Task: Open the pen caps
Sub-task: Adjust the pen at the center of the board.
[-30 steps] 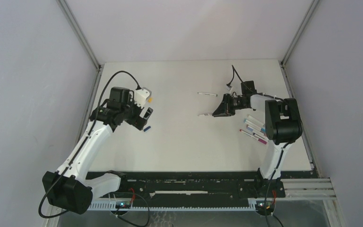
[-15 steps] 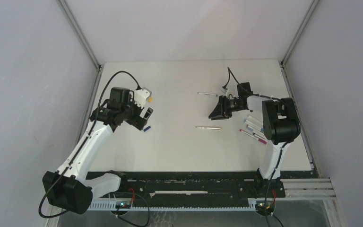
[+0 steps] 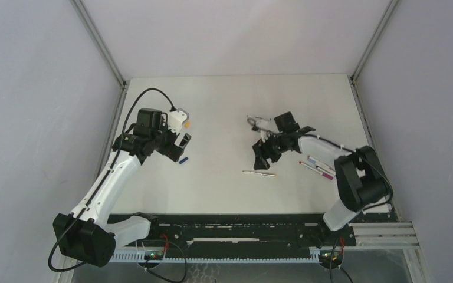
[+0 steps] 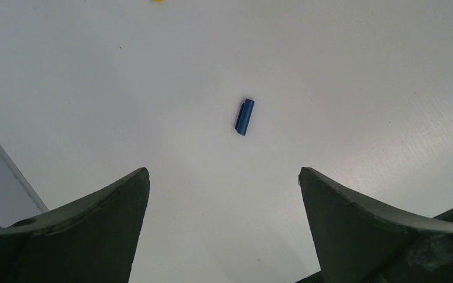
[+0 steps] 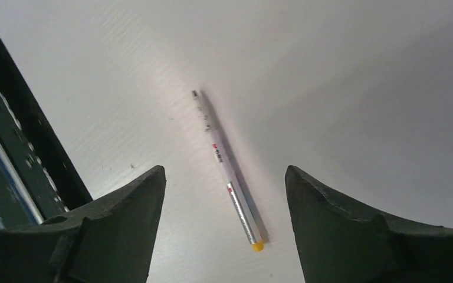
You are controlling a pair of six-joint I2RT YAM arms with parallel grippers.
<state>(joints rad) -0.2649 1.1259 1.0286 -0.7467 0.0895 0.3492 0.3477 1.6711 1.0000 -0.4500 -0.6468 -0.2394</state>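
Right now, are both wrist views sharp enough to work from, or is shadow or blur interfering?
Left wrist: blue cap crisp, light even. Right wrist: pen slightly blurred by motion, soft shadow beside it, picture dimmer toward the right. Top external: evenly lit, no glare.

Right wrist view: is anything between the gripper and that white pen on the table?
Nothing visible. The white pen lies flat on the table, framed between the right gripper's open jaws. It is untouched, with its orange end nearest the camera.

Blue cap [image 4: 245, 117] lies loose; orange-ended white pen [image 5: 227, 171] lies flat
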